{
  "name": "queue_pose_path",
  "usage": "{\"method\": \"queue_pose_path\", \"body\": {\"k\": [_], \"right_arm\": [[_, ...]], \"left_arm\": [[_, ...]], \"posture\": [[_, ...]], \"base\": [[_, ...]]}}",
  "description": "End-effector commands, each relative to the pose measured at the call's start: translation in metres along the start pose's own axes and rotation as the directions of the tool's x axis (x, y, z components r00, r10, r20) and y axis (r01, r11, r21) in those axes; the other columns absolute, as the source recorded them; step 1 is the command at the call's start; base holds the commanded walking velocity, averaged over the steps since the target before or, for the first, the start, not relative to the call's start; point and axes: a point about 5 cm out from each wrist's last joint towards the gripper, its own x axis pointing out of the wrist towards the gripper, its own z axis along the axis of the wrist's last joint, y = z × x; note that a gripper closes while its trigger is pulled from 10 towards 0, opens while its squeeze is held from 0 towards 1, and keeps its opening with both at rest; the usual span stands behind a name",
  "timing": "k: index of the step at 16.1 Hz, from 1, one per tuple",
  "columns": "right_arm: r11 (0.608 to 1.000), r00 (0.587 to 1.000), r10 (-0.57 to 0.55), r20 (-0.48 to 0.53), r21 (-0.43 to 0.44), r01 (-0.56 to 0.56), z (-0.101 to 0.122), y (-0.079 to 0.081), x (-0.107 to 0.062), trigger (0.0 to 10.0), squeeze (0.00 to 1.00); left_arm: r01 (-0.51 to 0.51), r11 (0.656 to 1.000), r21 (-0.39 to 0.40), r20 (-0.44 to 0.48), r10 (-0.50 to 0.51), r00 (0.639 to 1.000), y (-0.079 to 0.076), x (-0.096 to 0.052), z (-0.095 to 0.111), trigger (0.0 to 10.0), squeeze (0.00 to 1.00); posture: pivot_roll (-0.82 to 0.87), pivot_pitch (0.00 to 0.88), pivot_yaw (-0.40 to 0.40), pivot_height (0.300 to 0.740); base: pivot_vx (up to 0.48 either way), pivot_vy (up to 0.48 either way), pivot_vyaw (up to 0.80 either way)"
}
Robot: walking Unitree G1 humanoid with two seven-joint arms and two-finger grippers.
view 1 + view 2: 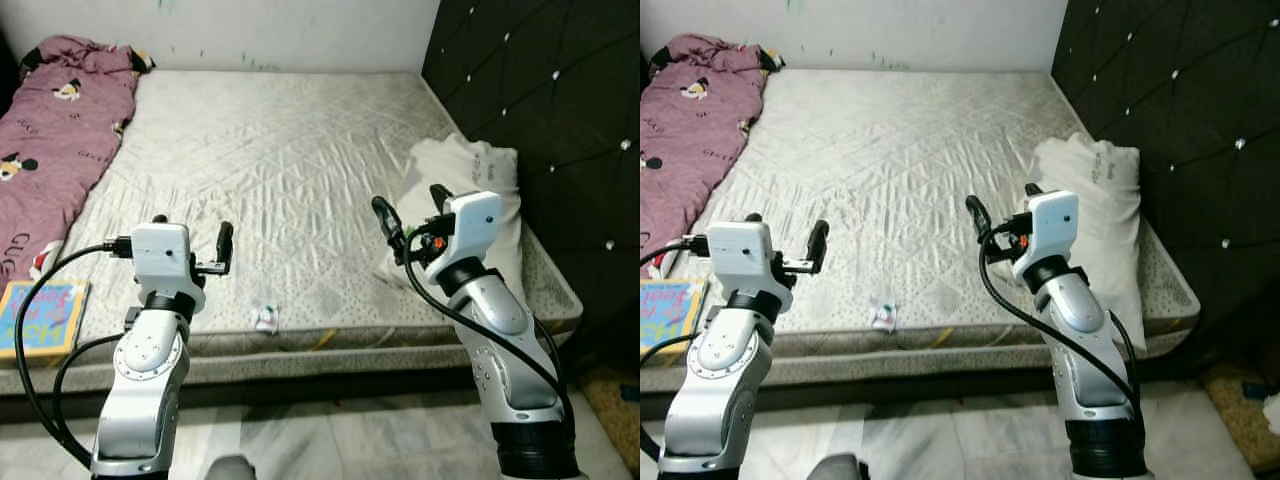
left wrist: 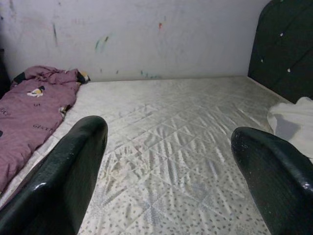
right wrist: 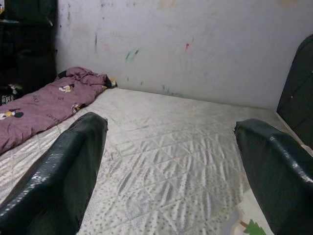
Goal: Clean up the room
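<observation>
Bed [image 1: 290, 150]: bare quilted mattress, grey-white, set against a marked white wall, with a dark tufted headboard [image 1: 540, 110] along its right side. All places below are given relative to the bed.

Blanket [image 1: 55, 130]: maroon with cartoon print, crumpled along the bed's left side up to the far left corner.

Pillow [image 1: 470, 200]: white, lying on the bed's right side against the headboard, reaching toward the near right corner.

Wrapper [image 1: 266, 318]: small crumpled piece of litter, white with some colour, on the bed's near edge, about midway along it.

Book [image 1: 42, 316]: colourful children's cover, flat at the bed's near left corner.

Left claw [image 1: 192, 245]: raised over the bed's near edge, left of the wrapper, fingers [image 2: 58, 181] spread apart, nothing between them.

Right claw [image 1: 412, 215]: raised over the bed's near right part, just beside the pillow, fingers [image 3: 58, 176] spread apart, nothing between them.

Floor [image 1: 330, 440]: pale tiles below the bed's near edge.
</observation>
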Motion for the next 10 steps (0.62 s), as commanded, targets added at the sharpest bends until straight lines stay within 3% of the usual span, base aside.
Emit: {"method": "queue_pose_path", "body": {"k": [1,10], "right_arm": [[1.0,1.0,0.006,0.007,-0.003,-0.006,0.0016,0.0001,0.001,10.0,0.0],[1.0,1.0,0.004,0.005,-0.006,-0.004,0.0008,-0.0003,0.0004,10.0,0.0]], "left_arm": [[0.006,1.0,0.003,0.02,-0.006,1.0,0.0002,0.0003,0.0038,10.0,0.0],[0.015,1.0,0.004,0.023,-0.015,1.0,-0.0006,0.0009,0.0037,10.0,0.0]], "posture": [[0.04,0.0,-0.067,0.74],[0.03,0.0,-0.066,0.74]], "base": [[0.289,0.0,0.0],[0.332,0.0,0.0]]}}
